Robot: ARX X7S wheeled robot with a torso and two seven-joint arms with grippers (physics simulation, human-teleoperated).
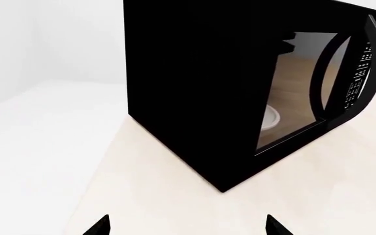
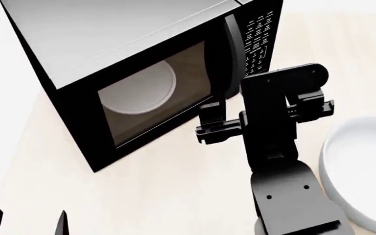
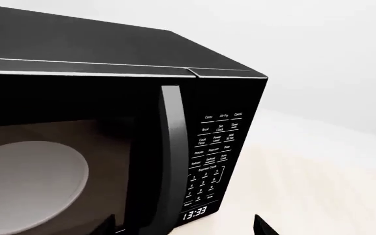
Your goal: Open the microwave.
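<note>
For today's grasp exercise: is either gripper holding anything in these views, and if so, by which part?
Nothing is held. The right gripper is open, just in front of the microwave near its handle, not closed on it. The left gripper is open and apart.

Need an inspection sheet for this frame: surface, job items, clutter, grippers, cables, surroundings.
Surface: pale beige counter, bare in front of the microwave.
Job's things: microwave with door shut; white turntable visible through the glass; vertical handle untouched; keypad beside it, clock reads 13:33.
Clutter: white bowl at the right of the counter.
Grippers: right gripper open, close in front of the handle, not gripping it; left gripper open, low and away from the microwave.
Cables: nothing seen.
Surroundings: plain white backdrop.
</note>
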